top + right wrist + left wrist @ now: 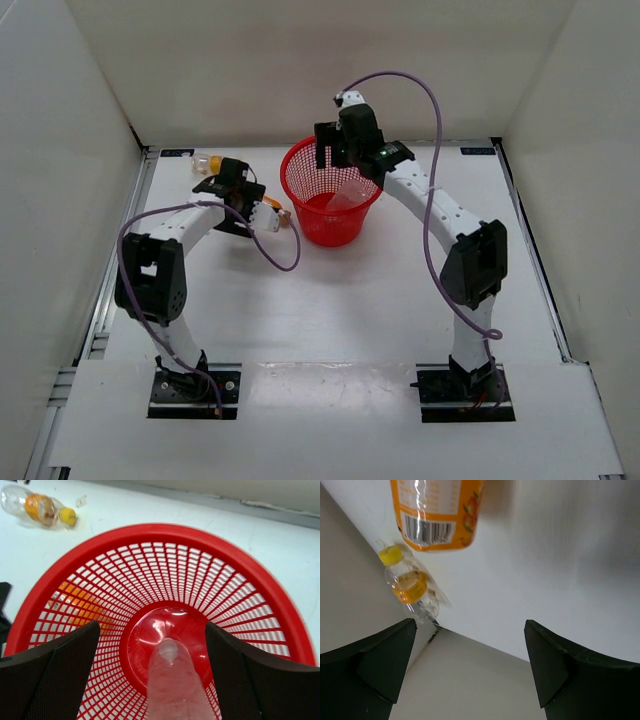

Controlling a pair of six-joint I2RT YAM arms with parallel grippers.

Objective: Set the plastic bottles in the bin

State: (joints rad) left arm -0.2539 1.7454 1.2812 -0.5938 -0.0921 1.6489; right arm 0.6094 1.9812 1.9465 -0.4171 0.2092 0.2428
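The red mesh bin (300, 165) stands at the back middle of the table. My right gripper (335, 158) hovers over it, open; in the right wrist view (152, 655) its fingers stand wide apart over the bin's rim (280, 600). The slim clear bottle (172, 680) is inside the bin, between the fingers but not touched by them; it also shows in the top view (350, 195). My left gripper (230, 172) is open and empty (470, 645). The stubby orange bottle (437, 515) (282, 215) lies beside it. The clear bottle with yellow cap (410, 582) (205, 160) lies by the back wall.
White walls close the table at the back and both sides. A purple cable (435, 110) loops over the right arm, another (285, 262) hangs from the left arm. The back left corner of the table (432, 630) is just beyond the left gripper.
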